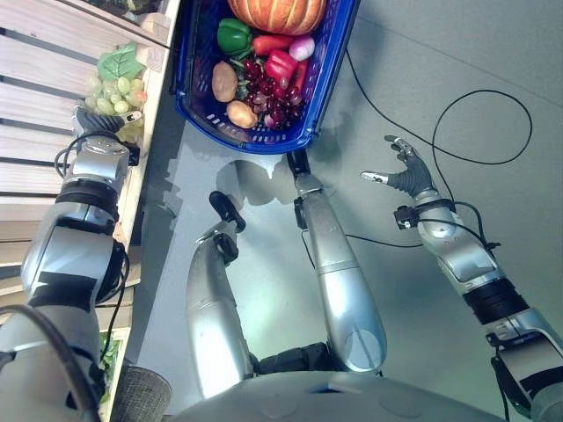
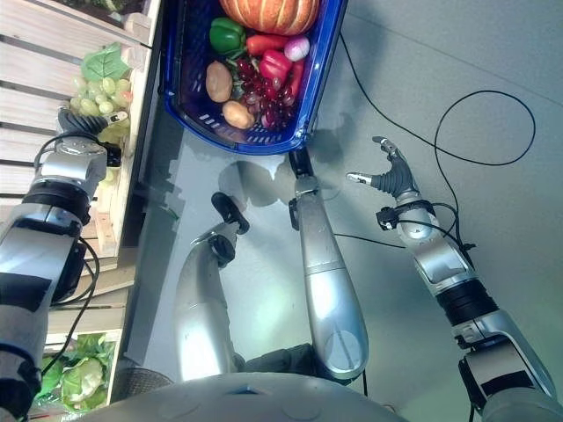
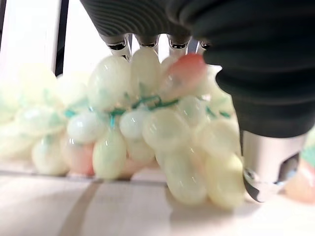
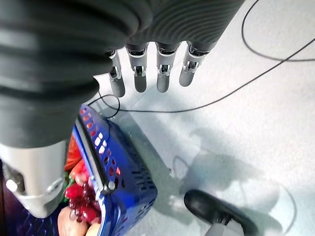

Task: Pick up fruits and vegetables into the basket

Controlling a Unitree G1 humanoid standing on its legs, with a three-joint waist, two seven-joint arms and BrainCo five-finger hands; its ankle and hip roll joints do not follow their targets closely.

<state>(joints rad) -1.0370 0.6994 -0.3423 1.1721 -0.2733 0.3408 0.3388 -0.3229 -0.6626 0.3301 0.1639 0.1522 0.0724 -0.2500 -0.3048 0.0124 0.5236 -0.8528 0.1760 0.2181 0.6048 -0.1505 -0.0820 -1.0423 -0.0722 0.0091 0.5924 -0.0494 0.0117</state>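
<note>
Left wrist view shows the left hand [image 3: 256, 64] against a bunch of pale green plastic grapes [image 3: 147, 132] on the slatted wooden shelf [image 1: 44, 61], fingers over the bunch and thumb beside it, not curled round it. The right hand [image 1: 406, 176] hangs over the grey floor [image 1: 457, 53], fingers spread. The blue plastic basket [image 1: 189, 101] holds an orange pumpkin [image 1: 277, 13], green pepper [image 1: 233, 35] and dark red grapes [image 1: 268, 92].

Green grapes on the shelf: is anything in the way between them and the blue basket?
Nothing visible blocks the way. The left hand is already on the green grapes on the wooden shelf, and the blue basket sits open-topped on the floor right beside it.
</note>
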